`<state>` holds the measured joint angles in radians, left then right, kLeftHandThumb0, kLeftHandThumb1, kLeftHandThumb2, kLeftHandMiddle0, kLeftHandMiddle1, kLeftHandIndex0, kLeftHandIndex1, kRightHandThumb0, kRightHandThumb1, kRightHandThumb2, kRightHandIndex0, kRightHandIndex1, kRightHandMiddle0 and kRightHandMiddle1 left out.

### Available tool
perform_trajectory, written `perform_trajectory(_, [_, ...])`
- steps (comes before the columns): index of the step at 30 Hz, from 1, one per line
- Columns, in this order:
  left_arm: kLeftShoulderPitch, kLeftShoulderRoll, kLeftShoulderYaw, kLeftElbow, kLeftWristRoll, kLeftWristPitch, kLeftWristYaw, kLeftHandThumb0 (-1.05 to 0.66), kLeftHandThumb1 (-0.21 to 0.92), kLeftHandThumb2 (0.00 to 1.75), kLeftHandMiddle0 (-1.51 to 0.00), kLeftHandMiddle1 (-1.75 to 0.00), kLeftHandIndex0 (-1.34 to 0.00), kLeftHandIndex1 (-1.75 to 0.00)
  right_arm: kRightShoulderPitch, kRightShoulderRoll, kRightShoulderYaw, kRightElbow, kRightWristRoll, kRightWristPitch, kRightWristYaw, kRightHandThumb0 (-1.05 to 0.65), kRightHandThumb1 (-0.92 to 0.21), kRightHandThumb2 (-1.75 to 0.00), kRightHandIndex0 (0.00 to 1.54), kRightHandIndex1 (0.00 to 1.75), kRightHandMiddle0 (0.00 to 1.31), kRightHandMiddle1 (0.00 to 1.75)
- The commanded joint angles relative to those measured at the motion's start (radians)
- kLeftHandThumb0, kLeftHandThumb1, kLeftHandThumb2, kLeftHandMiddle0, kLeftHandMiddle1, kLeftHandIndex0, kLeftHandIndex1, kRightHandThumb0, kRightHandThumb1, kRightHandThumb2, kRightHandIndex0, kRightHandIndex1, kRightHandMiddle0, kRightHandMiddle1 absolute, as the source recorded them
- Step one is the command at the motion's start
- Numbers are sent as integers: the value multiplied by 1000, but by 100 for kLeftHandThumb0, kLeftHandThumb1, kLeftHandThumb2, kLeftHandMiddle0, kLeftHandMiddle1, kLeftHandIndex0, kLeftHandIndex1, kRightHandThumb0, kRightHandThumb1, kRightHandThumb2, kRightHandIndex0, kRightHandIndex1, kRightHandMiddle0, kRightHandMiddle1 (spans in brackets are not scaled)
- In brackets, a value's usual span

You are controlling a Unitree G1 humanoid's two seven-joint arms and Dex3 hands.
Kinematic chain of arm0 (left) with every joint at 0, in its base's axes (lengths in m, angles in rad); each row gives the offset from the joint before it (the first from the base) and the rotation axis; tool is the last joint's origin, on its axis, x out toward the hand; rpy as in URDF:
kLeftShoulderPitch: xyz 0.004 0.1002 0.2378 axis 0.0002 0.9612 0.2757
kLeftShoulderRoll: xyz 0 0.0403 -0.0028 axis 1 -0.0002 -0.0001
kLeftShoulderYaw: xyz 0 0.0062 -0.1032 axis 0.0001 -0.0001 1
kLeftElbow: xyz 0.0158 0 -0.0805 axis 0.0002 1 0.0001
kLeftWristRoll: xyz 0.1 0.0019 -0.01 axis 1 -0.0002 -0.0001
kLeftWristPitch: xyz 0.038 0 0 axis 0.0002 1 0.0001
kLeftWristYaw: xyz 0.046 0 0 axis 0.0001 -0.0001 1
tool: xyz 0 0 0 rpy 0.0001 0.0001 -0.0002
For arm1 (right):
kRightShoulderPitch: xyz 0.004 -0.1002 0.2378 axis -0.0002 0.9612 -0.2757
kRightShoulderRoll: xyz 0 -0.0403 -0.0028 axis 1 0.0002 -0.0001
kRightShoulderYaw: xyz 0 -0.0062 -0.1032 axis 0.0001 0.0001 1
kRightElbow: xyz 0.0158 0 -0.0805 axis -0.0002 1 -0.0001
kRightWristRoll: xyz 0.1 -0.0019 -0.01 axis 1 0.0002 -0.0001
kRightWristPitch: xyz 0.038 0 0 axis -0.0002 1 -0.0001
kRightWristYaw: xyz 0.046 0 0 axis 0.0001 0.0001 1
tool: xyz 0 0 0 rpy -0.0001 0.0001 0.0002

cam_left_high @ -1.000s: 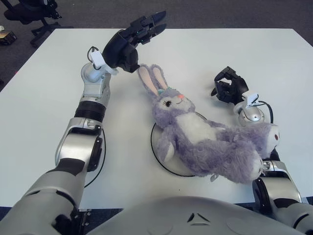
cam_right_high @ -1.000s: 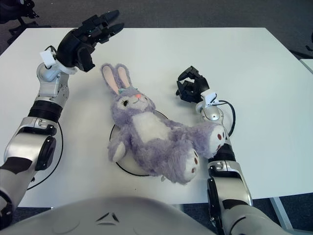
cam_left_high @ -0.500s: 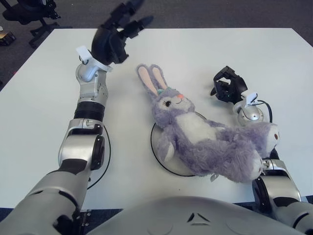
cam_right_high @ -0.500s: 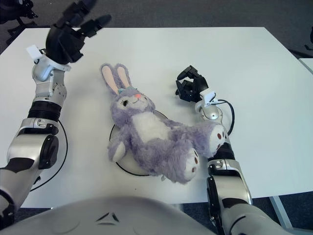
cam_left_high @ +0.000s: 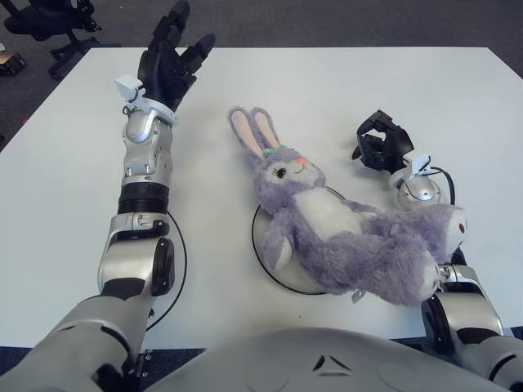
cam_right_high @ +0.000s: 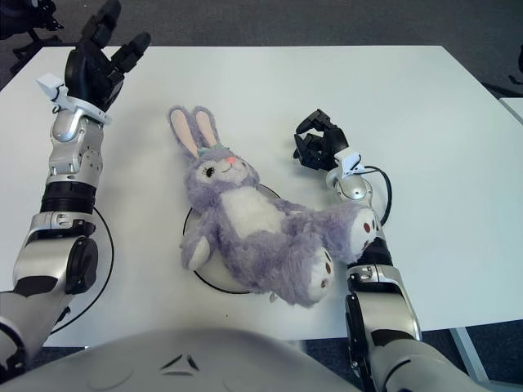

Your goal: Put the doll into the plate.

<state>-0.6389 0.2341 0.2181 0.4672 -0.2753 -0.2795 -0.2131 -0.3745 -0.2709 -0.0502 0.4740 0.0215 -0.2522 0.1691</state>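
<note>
While doll (cam_left_high: 335,220) lies on plate (cam_left_high: 265,245), left hand (cam_left_high: 167,61) spread empty well apart, right hand (cam_left_high: 382,149) curled beside it

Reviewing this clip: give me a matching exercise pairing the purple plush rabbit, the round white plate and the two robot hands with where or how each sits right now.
Things:
1. purple plush rabbit doll
2. round white plate
3. left hand
4. right hand

States:
A. fingers curled, holding nothing, right of the rabbit's head
B. mostly covered, only its edge showing
C. raised with fingers spread, far left of the table
D. lying on its back, ears pointing away from the robot

Pairs: 1-D, 2-B, 3-C, 4-A
</note>
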Motion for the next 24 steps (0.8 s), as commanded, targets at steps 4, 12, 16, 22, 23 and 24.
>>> perform_trajectory(4, [71, -47, 17, 75, 41, -79, 56, -61, 92, 103, -69, -3, -25, -2, 45, -14, 4, 40, -17, 36, 15, -39, -66, -85, 86, 175, 37, 173])
perform_trajectory(12, [159, -99, 3, 135, 72, -112, 73, -53, 92, 97, -96, -2, -54, -41, 47, -15, -2, 35, -13, 43, 18, -39, -66, -85, 86, 175, 37, 173])
perform_trajectory(16, [159, -101, 6, 138, 75, -116, 73, -52, 92, 96, -102, -1, -55, -58, 47, -15, -3, 35, -13, 43, 19, -39, -66, -85, 86, 175, 37, 173])
perform_trajectory(22, [97, -94, 19, 402, 80, -100, 49, -45, 92, 87, -88, -144, -53, -149, 56, -9, -26, 36, -3, 43, -2, -39, -66, -85, 86, 175, 38, 173])
perform_trajectory(23, [93, -94, 22, 413, 72, -100, 38, -43, 92, 85, -89, -155, -56, -156, 58, -7, -30, 36, -4, 40, -12, -39, -66, -85, 86, 175, 38, 173])
perform_trajectory(24, [91, -95, 23, 412, 69, -95, 34, -43, 92, 84, -89, -159, -57, -159, 60, -2, -35, 37, -9, 33, -31, -39, -66, -85, 86, 175, 38, 173])
